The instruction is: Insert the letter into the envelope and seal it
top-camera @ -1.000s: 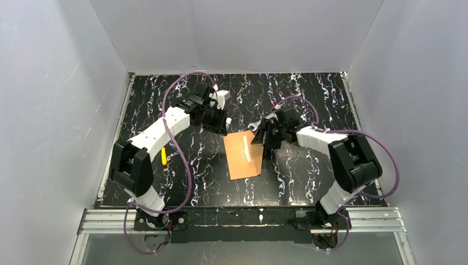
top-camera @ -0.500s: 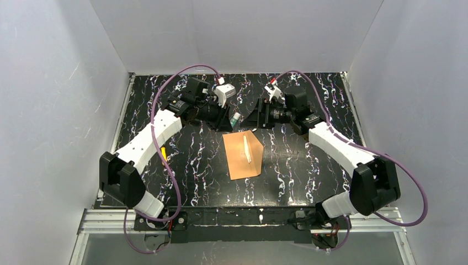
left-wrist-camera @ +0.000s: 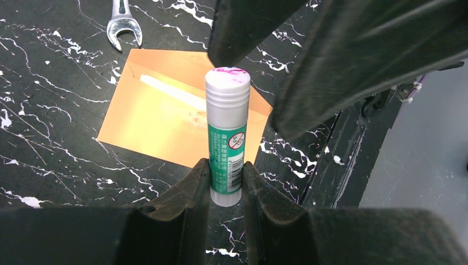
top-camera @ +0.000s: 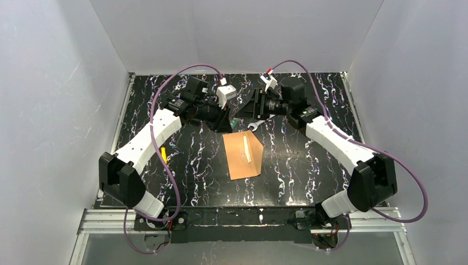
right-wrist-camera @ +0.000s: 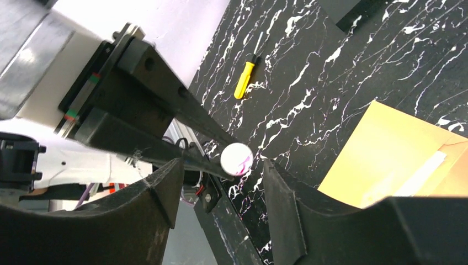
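Envelope (top-camera: 240, 163) lies flat at mid-bench. It is orange-brown, with its pointed flap out to the right and a pale strip running along the fold. Nothing touches it. Bench (top-camera: 309, 176) is black with white marbling.

Yellow screwdriver (top-camera: 163, 156) lies well to the left of the envelope, beside the left arm. Spanner (top-camera: 253, 126) lies just past the envelope's far right corner.

Farther back, both arms reach inward and meet above the bench, beyond the envelope's far edge. The left hand (left-wrist-camera: 226, 170) is clenched on the lower body of a green-and-white glue stick (left-wrist-camera: 227, 118), whose top points at the right hand. The right hand (right-wrist-camera: 222, 165) is released. Its fingers (right-wrist-camera: 160, 187) stand one on either side of the stick's white, pink-smeared top, with a gap showing on each side in the right wrist view.
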### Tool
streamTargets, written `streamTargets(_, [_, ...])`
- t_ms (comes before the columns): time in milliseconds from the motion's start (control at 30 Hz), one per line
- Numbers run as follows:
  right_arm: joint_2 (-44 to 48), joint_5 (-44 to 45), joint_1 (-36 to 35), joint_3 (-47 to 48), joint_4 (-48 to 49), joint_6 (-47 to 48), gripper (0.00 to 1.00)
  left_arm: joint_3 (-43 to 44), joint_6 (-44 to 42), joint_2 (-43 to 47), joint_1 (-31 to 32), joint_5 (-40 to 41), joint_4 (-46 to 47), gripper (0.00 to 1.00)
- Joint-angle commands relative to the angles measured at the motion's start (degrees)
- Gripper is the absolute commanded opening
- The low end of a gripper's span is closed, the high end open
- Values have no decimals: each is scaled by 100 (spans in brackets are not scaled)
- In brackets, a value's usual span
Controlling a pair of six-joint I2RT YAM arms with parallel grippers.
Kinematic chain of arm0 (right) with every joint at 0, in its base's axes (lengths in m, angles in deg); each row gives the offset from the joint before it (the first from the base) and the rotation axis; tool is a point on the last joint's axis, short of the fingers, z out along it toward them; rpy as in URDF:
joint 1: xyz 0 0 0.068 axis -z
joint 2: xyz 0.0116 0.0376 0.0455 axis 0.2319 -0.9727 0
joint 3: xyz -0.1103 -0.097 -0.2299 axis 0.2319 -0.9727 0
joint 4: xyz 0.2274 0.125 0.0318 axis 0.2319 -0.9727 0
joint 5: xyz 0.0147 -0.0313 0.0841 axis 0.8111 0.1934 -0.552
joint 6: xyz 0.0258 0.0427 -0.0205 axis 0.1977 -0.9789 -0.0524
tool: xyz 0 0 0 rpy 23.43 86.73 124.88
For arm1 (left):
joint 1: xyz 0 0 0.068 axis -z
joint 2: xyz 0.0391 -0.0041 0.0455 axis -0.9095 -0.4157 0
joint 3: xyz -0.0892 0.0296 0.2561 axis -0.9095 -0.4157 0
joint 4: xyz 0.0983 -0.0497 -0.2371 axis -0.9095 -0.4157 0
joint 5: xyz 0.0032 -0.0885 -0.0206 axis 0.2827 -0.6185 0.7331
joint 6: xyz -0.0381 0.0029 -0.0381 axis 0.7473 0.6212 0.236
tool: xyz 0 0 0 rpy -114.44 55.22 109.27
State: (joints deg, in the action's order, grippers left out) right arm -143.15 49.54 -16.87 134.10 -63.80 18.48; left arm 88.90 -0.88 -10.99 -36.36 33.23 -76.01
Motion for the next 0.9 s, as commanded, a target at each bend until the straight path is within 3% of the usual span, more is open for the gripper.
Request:
streamTargets(0, [-234, 297, -101, 422, -366, -39, 61, 208, -199, 126, -12, -255, -200, 0])
streamTargets(200, [-348, 442, -270, 613, -745, 108, 57, 208, -226, 126, -7, -248, -213, 0])
streamTargets(400, [-260, 563, -285, 525, -547, -39, 38, 209, -270, 128, -8, -301, -284, 0])
streamTargets(600, [-294, 474, -285, 494, -386, -192, 44, 205, -375, 151, -8, -289, -402, 0])
streamTargets(800, [-304, 346, -285, 509, -296, -264, 7, 232, -245, 157, -8, -211, -358, 1])
streamTargets(867, [-288, 288, -285, 509, -193, -381, 4, 214, 19, 165, -8, -98, -200, 21])
